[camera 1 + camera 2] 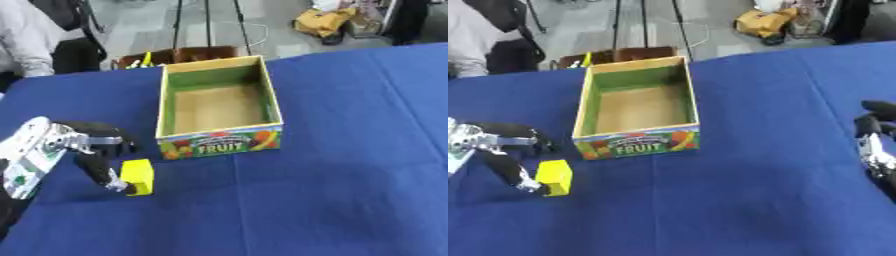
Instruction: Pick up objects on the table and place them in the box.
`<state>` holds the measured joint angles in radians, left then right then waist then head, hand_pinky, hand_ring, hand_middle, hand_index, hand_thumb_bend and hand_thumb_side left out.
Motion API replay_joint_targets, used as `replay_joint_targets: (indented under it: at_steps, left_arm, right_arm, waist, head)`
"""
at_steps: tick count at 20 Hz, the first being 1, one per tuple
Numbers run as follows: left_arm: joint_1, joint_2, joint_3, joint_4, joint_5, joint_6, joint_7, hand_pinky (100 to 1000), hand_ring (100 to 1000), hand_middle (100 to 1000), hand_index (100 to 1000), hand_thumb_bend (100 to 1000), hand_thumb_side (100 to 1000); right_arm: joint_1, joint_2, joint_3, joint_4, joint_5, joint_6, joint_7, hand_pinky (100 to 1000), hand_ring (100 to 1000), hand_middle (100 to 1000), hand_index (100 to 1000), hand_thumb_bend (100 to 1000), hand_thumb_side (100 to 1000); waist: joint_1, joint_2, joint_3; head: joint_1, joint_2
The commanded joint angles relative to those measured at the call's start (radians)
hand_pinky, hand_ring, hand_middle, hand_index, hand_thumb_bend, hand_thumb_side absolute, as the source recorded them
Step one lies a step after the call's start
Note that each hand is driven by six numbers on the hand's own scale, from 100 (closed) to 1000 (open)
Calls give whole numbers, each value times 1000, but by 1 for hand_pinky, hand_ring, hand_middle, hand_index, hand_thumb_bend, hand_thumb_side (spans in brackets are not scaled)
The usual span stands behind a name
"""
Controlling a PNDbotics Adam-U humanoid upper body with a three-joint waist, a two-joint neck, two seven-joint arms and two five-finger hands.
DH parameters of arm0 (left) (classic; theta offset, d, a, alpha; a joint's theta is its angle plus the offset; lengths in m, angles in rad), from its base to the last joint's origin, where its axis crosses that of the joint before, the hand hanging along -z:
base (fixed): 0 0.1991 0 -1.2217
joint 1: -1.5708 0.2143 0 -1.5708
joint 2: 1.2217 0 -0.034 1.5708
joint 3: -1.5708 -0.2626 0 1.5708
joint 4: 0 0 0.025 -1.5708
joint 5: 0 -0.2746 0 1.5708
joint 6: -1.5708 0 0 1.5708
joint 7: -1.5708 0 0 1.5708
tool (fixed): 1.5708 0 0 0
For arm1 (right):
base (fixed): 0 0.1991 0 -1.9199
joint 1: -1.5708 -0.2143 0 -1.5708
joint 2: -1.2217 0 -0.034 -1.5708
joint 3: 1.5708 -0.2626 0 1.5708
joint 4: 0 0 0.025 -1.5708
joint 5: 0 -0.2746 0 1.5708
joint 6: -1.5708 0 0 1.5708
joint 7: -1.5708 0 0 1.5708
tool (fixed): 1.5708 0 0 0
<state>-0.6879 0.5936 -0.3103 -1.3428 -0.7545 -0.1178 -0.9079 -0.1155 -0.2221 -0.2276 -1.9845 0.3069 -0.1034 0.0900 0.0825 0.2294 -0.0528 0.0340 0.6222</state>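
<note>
The left hand (98,156) is curling its fingers against the upright yellow block (138,176), seemingly gripping it, with the box (272,100) lying just ahead and to its right.

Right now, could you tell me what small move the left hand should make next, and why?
Probably close the fingers of the left hand round the small yellow block and lift it. They curl beside it on the blue tablecloth, and the open cardboard fruit box looks empty.
</note>
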Motion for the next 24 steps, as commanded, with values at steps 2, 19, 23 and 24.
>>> replay_joint_targets:
  at_steps: [2, 19, 23, 24]
  left_arm:
    - [-21, 8, 2, -24, -34, -2, 5, 663, 763, 834, 944, 641, 596]
    - [-16, -4, -6, -10, -60, 9, 77, 398, 528, 527, 710, 402, 591]
    - [-17, -3, -5, -12, -87, 14, 120, 349, 498, 486, 663, 330, 596]
    - [-18, -3, -5, -12, -92, 14, 129, 330, 487, 473, 645, 309, 597]
  right_arm:
    - [-12, -12, -1, -15, 0, -4, 3, 795, 901, 593, 802, 100, 655]
    - [-13, -9, -2, -15, 6, -6, 5, 796, 906, 593, 803, 100, 655]
    - [-13, -9, -3, -15, 6, -6, 4, 797, 907, 593, 804, 100, 655]
    - [-13, -9, -3, -15, 6, -6, 4, 797, 907, 593, 804, 100, 655]
  waist:
    - [-5, -10, -1]
    - [-4, 1, -6]
    - [-5, 0, -7]
    - [-4, 0, -6]
  head:
    - [3, -14]
    - [6, -14]
    - [8, -14]
    - [8, -14]
